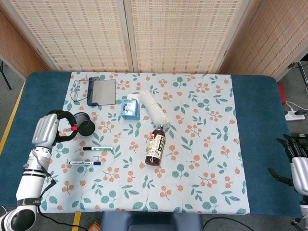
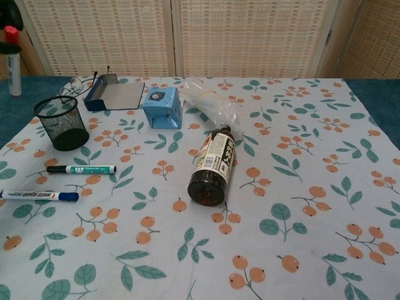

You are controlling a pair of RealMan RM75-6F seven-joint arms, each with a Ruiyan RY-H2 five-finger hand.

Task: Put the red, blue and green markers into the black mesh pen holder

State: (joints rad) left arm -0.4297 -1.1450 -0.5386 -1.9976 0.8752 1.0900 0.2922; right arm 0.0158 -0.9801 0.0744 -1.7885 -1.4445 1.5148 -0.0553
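Left hand [image 1: 46, 130] raised above the left part of the desk [image 1: 29, 120], just left of the round black mesh pen holder [image 1: 83, 124], fingers [image 1: 61, 115] curled narrow around the white marker with red cap [image 2: 12, 59]. In the chest view only black fingertips and the marker showing at the upper left corner, upright, red cap on top, well above the holder; in the head view only its red cap visible, at the holder's left rim.

Slim marker with green label and black cap [image 1: 97, 148] flat on the white cloth with printed orange berries and green leaves [image 1: 202, 144], below the holder. Marker with blue cap [image 1: 85, 163] flat just below the green one, almost parallel, apart from it.

Brown glass bottle with a paper label [image 1: 155, 146] on its side near the cloth's middle. Clear plastic wrapped bundle [image 1: 153, 109] above the bottle's neck. Small light blue box [image 1: 130, 108] beside the bundle. Dark blue open case with a grey inside [image 1: 102, 91] at the far left of the cloth, thin-framed glasses [image 1: 75, 90] touching its left side.

Right hand [image 1: 297, 163] at the right edge, beyond the blue desk cover, fingers spread wide, empty.
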